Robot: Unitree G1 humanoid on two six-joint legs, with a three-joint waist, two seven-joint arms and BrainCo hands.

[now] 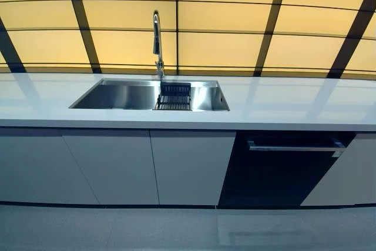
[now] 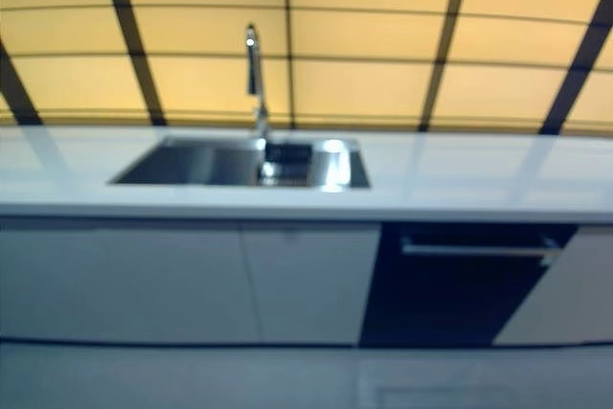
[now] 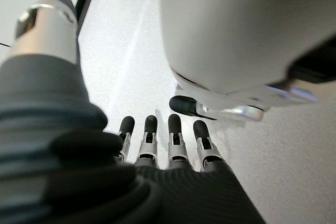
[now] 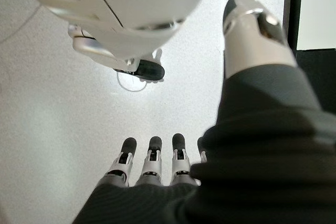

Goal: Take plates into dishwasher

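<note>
The black dishwasher (image 1: 282, 171) sits under the white counter (image 1: 294, 107) at the right, its door closed, with a silver handle (image 1: 294, 147) near the top. No plate shows in any view. My left hand (image 3: 157, 140) shows only in the left wrist view, fingers straight, empty, hanging over the grey floor. My right hand (image 4: 152, 156) shows only in the right wrist view, fingers straight, empty, also over the floor.
A steel sink (image 1: 126, 95) with a dark rack (image 1: 174, 96) in it and a tall tap (image 1: 157, 42) is set in the counter's left half. White cupboard doors (image 1: 117, 166) run below it. Yellow wall panels rise behind.
</note>
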